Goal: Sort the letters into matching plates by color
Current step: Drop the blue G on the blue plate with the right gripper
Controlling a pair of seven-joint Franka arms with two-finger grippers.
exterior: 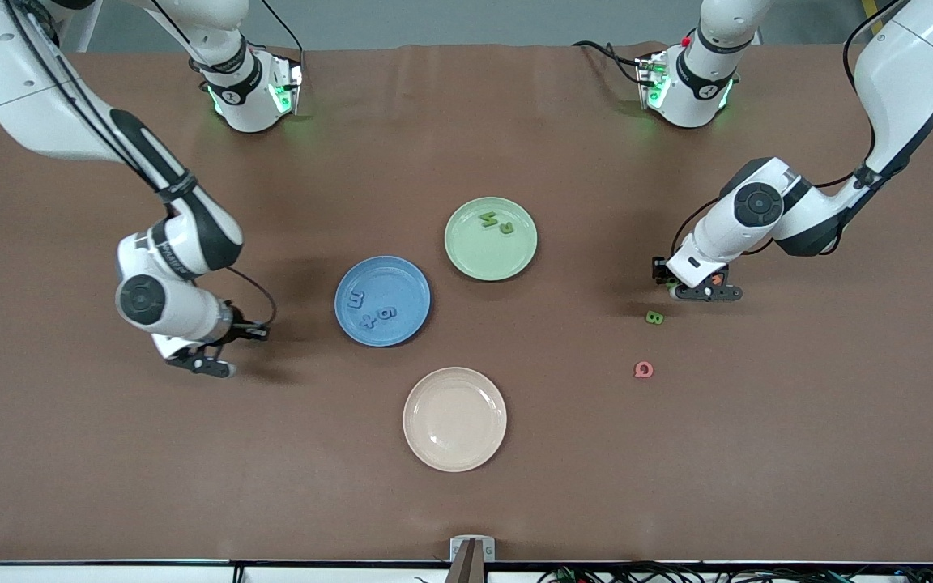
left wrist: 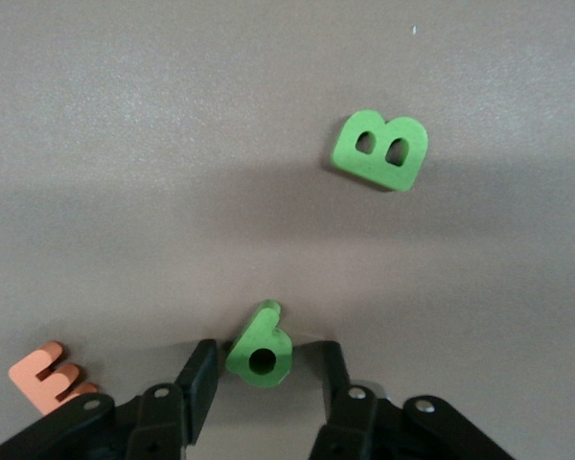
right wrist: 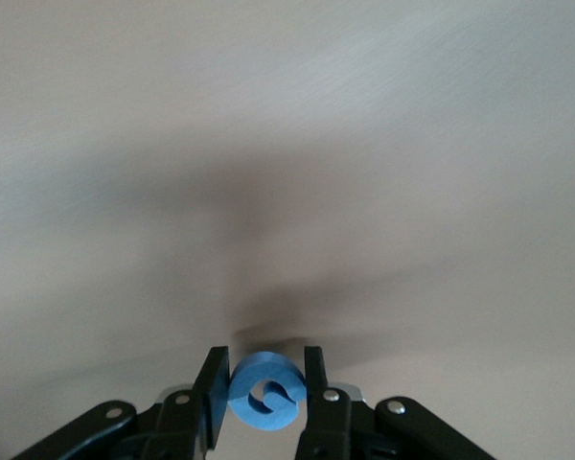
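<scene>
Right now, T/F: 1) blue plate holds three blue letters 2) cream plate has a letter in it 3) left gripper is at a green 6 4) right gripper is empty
1) True: the round blue plate holds three blue foam letters.
2) False: the cream-beige plate holds nothing.
3) True: the left gripper has its fingers on either side of the green foam 6.
4) False: the right gripper is shut on a round blue foam piece.

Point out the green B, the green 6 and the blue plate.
green B [left wrist: 381, 150]: left wrist view, middle of its face.
green 6 [left wrist: 261, 351]: left wrist view, its round lower part.
blue plate [exterior: 402, 279]: front view, bare floor near rim.
</scene>
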